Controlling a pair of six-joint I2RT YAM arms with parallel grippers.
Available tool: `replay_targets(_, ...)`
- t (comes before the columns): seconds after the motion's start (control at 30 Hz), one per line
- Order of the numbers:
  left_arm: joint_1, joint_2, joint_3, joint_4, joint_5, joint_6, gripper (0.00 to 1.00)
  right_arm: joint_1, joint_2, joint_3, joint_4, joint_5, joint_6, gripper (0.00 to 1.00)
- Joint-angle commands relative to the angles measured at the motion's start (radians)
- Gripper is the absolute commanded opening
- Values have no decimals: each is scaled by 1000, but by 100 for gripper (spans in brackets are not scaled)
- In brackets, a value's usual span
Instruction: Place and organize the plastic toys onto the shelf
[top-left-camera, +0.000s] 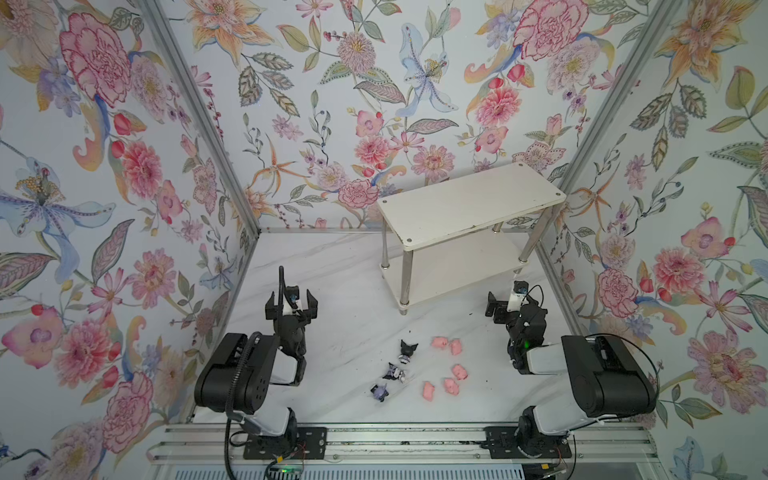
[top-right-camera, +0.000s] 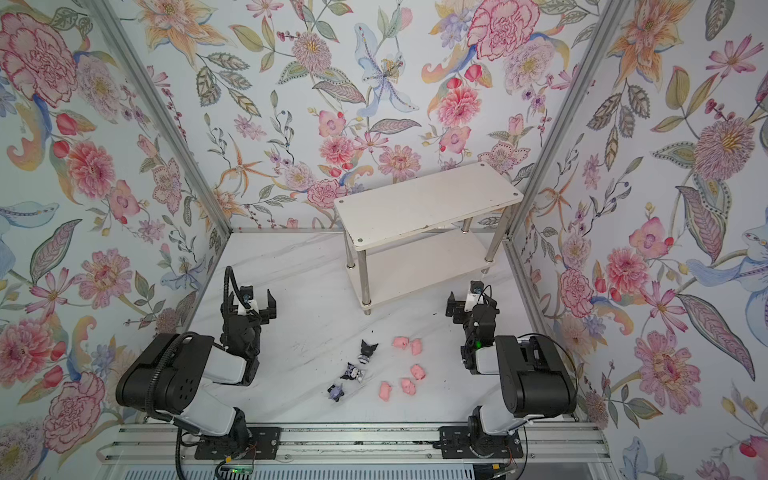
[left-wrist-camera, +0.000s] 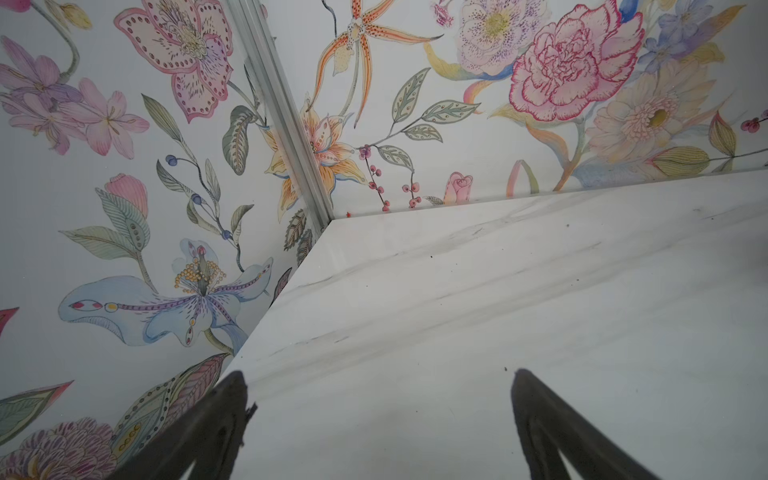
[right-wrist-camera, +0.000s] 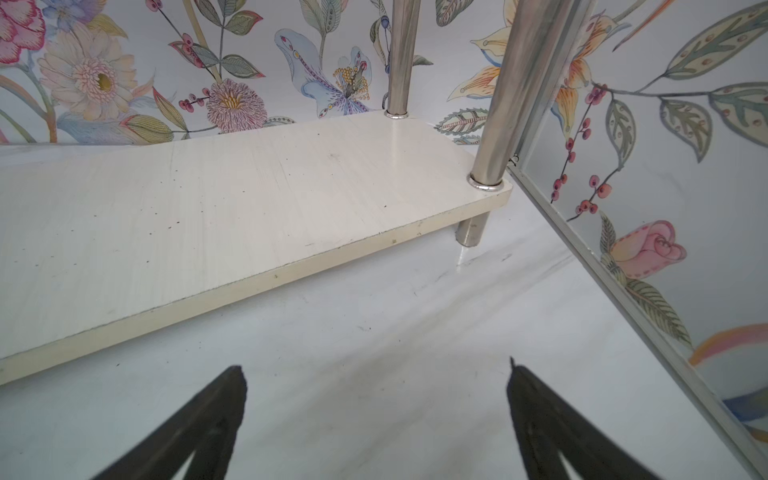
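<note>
Several pink pigs (top-left-camera: 451, 386) (top-right-camera: 408, 386) lie scattered on the marble floor, front centre in both top views. Left of them lie three purple-and-white figurines (top-left-camera: 396, 371) (top-right-camera: 353, 372). The shelf (top-left-camera: 469, 205) (top-right-camera: 428, 203) stands at the back right with both white boards bare. My left gripper (top-left-camera: 291, 306) (left-wrist-camera: 379, 373) hangs open over bare floor, far left of the toys. My right gripper (top-left-camera: 509, 305) (right-wrist-camera: 375, 368) is open and empty, just in front of the shelf's lower board (right-wrist-camera: 249, 199). No toy shows in either wrist view.
Floral walls close in the floor on three sides, with aluminium corner posts (top-left-camera: 199, 116) at the back. A chrome shelf leg (right-wrist-camera: 511, 91) stands close to the right wall. The arms' mounting rail (top-left-camera: 374, 440) runs along the front edge.
</note>
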Motion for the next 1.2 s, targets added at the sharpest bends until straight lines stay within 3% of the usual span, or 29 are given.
replay_targets(0.0, 4, -9, 5, 4, 19, -11, 99, 3, 2, 1, 12, -3, -13, 99)
replay_targets(1.07, 4, -10, 3, 7, 22, -10, 99, -12, 1, 4, 6, -32, -6, 99)
replay_targets(1.17, -23, -86, -15, 8, 10, 22, 100, 9, -35, -23, 33, -7, -24, 99)
